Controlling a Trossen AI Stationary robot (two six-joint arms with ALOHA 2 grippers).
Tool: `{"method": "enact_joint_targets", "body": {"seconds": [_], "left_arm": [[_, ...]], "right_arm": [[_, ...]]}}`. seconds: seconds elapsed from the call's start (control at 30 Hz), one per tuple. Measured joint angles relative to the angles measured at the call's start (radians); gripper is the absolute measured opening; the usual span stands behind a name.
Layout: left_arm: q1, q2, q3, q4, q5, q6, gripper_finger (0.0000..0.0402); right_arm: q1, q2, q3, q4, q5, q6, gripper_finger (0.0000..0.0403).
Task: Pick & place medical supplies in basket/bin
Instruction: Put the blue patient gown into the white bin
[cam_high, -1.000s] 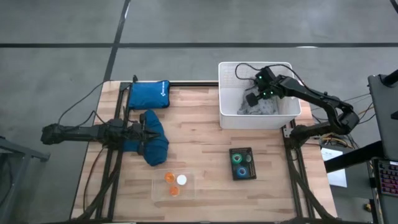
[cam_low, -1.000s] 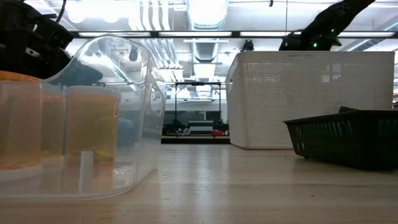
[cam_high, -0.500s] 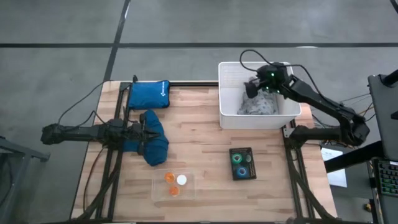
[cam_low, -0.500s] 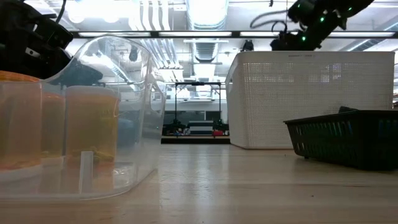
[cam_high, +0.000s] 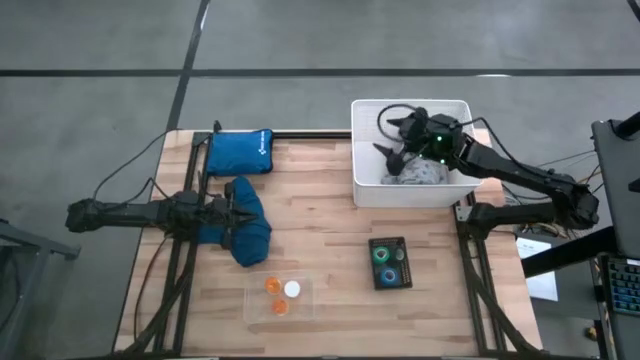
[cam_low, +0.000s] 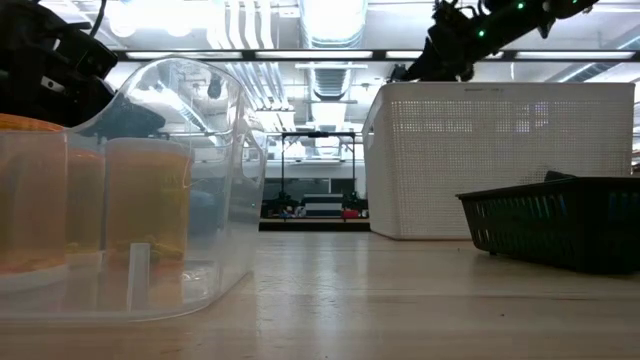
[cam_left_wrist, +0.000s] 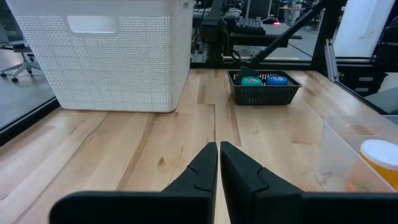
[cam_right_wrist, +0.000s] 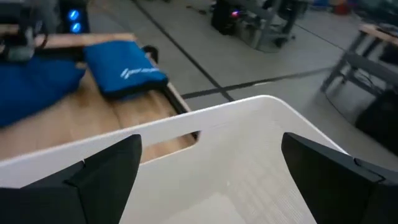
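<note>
The white bin stands at the table's far right, and the pale grey patterned cloth lies inside it. My right gripper hovers open above the bin's left half, and its wrist view looks over the bin's rim. My left gripper is shut, low over the dark blue cloth, which lies bunched on the table's left. Orange and white caps sit in a clear tray. Green and blue tape rolls sit in a small dark basket. My left gripper lies level over the dark blue cloth, fingers pointing toward the table's right. Its wrist view shows nothing between the shut fingers, and I cannot tell whether it touches the cloth.
A bright blue zip pouch lies at the far left edge, just beyond the dark blue cloth. Bare wood stretches between the cloth, the bin and the dark basket. In the low view the clear tray fills the near left.
My right gripper has risen out of the bin, away from the grey cloth, and moved toward the table's left, turning so that its fingers point leftward. The grey cloth stays in the bin.
</note>
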Motion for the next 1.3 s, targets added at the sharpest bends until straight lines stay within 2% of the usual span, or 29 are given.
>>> {"method": "enact_joint_targets", "body": {"seconds": [0.17,0.47,0.67,0.87,1.03,1.2,1.3], "left_arm": [[0.000,0.000,0.000,0.000,0.000,0.000,0.0026],[0.000,0.000,0.000,0.000,0.000,-0.001,0.0026],[0.000,0.000,0.000,0.000,0.000,-0.003,0.0026],[0.000,0.000,0.000,0.000,0.000,-0.003,0.0026],[0.000,0.000,0.000,0.000,0.000,-0.003,0.0026],[0.000,0.000,0.000,0.000,0.000,-0.003,0.0026],[0.000,0.000,0.000,0.000,0.000,-0.003,0.0026]], "right_arm": [[0.047,0.052,-0.001,0.074,-0.029,-0.094,0.0384],[0.072,0.162,0.002,0.226,-0.205,-0.109,0.0384],[0.072,0.158,0.004,0.265,-0.215,-0.087,0.0384],[0.072,0.065,0.004,0.207,-0.220,-0.086,0.0384],[0.072,-0.066,0.004,0.053,-0.220,-0.101,0.0384],[0.072,-0.187,0.004,-0.106,-0.220,0.015,0.0384],[0.080,-0.244,-0.017,-0.141,-0.251,0.030,0.0384]]}}
